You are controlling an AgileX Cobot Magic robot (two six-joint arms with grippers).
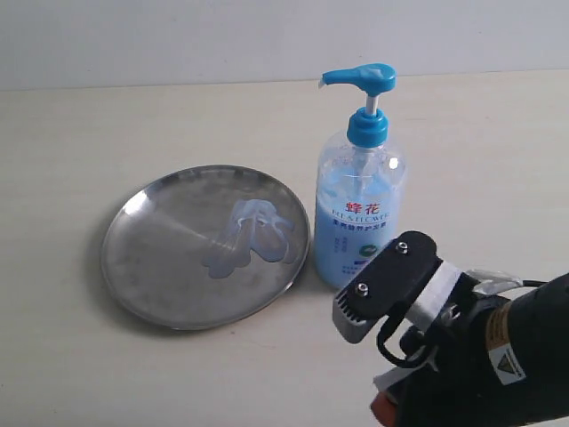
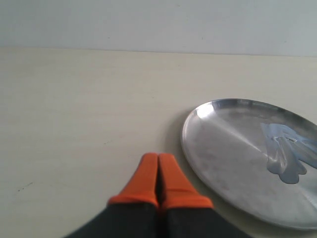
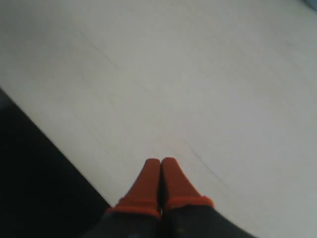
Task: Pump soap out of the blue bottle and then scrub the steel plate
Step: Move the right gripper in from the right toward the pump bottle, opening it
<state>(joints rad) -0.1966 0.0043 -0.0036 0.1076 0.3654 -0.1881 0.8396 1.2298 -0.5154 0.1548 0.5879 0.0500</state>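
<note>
The steel plate lies on the table left of the blue bottle, almost touching it. Glossy pale soap is smeared on the plate's right half. The bottle stands upright with its blue pump head up. In the left wrist view my left gripper is shut and empty, held back well short of the plate rim, with the soap beyond. My right gripper is shut on nothing over bare table. The right arm sits low, in front of the bottle.
The pale wooden table stretches behind the plate and bottle to a white wall. In the right wrist view the table edge runs diagonally with darkness past it.
</note>
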